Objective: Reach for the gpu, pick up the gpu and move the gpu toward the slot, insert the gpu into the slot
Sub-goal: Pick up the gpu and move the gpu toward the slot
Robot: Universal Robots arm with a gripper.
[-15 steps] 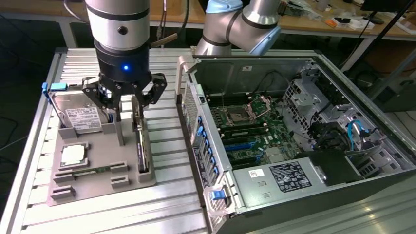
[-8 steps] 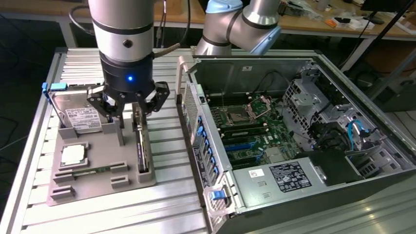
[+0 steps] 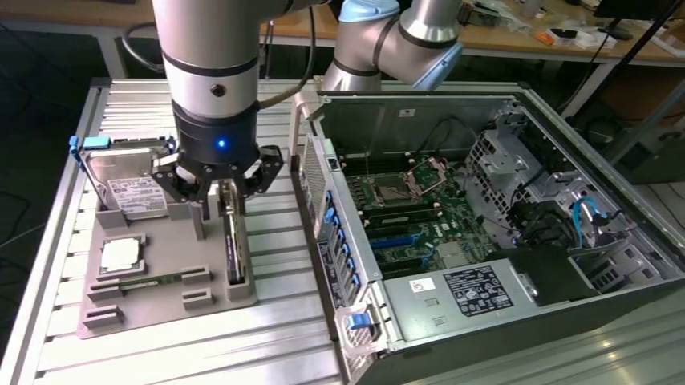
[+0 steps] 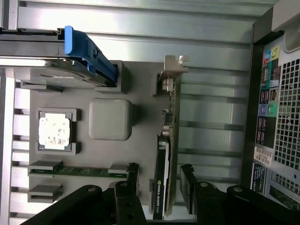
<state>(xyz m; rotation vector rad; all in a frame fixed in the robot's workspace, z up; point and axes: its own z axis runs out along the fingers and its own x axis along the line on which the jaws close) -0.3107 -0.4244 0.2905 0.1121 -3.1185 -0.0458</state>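
The open grey metal computer case (image 3: 428, 120) sits on the exterior view's right. Its green motherboard (image 3: 428, 210) carries the long narrow blue plastic slot (image 3: 399, 239), well apart from the work in hand. On the exterior view's left, the flat grey plastic fixture tray (image 3: 160, 261) (image 4: 140, 93) holds the gpu (image 3: 233, 253) (image 4: 165, 140), a thin dark circuit card with a silver metal bracket at one end. It stands on edge in its cradle.

The step in hand looks like the reach. To do it well, I judge the jaws should stay parallel to the card's faces and centred over it, so that neither finger nudges it, and should take the flat board clear of the bracket end and the cradle posts.

The arm hangs upright over the tray with its wrist pointing straight down. The black gripper (image 3: 217, 210) (image 4: 159, 168) is spread wide and holds nothing. Its fingers (image 4: 187, 187) straddle the card's upper edge, close beside it; whether either one touches it I cannot tell.
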